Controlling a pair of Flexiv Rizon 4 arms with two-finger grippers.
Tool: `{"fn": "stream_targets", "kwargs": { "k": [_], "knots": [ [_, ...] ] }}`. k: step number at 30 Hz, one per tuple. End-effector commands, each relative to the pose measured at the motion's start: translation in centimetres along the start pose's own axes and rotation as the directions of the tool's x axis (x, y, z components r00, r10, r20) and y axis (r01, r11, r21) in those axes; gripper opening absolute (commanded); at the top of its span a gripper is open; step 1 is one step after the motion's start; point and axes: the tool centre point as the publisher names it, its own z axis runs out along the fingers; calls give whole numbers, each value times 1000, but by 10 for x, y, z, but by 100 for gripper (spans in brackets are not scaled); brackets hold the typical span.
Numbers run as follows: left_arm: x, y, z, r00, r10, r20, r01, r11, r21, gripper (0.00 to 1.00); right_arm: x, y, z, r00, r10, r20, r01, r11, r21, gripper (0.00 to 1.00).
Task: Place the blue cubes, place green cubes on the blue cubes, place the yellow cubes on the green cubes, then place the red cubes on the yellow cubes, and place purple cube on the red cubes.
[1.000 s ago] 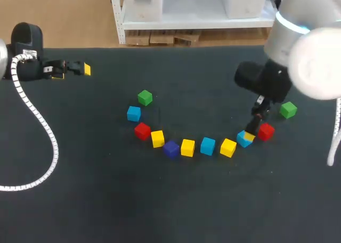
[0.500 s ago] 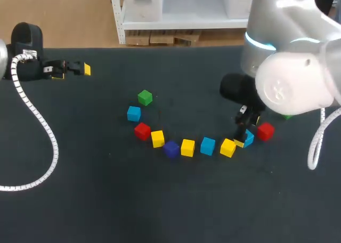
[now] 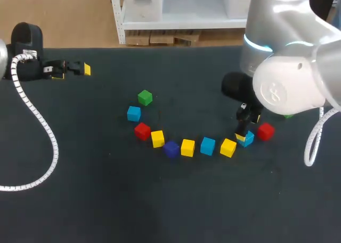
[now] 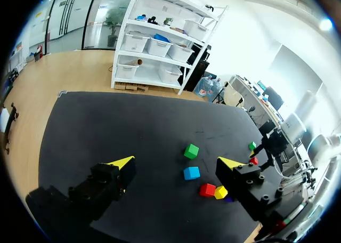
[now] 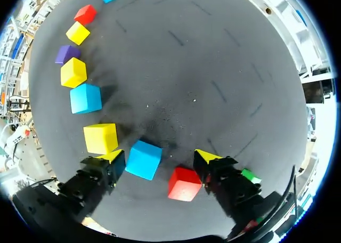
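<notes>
Loose cubes curve across the dark table [image 3: 96, 189]: green [image 3: 144, 97], blue [image 3: 134, 113], red [image 3: 141, 130], yellow [image 3: 157, 138], purple [image 3: 171, 148], yellow [image 3: 187, 147], blue [image 3: 208, 145], yellow [image 3: 228, 147]. My right gripper [image 3: 244, 136] stands low over the right-end blue cube [image 3: 248, 139]. In the right wrist view that blue cube [image 5: 144, 159] and a red cube [image 5: 184, 183] both lie between the open fingers of the right gripper [image 5: 160, 158], blue beside one fingertip [image 5: 112, 156], red by the other. My left gripper [image 3: 80, 69] hangs open and empty at the far left.
Another green cube [image 3: 289, 115] peeks out behind my right arm, just past the red cube [image 3: 265, 131]. The left arm's white cable [image 3: 37, 120] loops over the table's left side. In the left wrist view the left gripper [image 4: 176, 163] looks toward the green cube [image 4: 191, 151] and blue cube [image 4: 191, 172].
My right arm has swung left over the row's right end and its gripper has come down around the blue cube. The left arm has not moved.
</notes>
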Motion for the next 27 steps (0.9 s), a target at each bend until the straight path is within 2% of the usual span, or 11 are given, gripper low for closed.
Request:
{"fn": "stream_targets", "kwargs": {
  "k": [1,8,10,11,12,13,20,23,27],
  "knots": [
    [0,0,0,1000,0,-1,0,1000,-1,100,-4,0,3,1000,-9,-10,9,1000,5,66],
    [0,0,0,1000,0,-1,0,1000,-1,100,-6,0,8,999,-23,-39,24,1000,16,45],
    [0,0,0,1000,0,-1,0,1000,-1,100,-6,1,6,999,-26,-39,27,999,17,31],
    [0,0,0,1000,0,-1,0,1000,-1,100,-6,1,5,999,-28,-38,28,999,17,22],
    [0,0,0,1000,0,-1,0,1000,-1,100,-6,1,3,999,-29,-34,30,999,18,9],
    [0,0,0,1000,0,-1,0,1000,-1,100,-6,0,1,999,-39,-28,40,999,17,2],
    [0,0,0,1000,0,-1,0,1000,-1,100,-12,-12,-26,988,-151,32,152,988,-30,0],
    [0,0,0,1000,0,-1,0,1000,-1,100,-16,-22,-37,973,-226,47,228,973,-27,0],
    [0,0,0,1000,0,-1,0,1000,-1,100,-25,-32,-45,938,-346,27,346,938,6,0]
  ]
}}
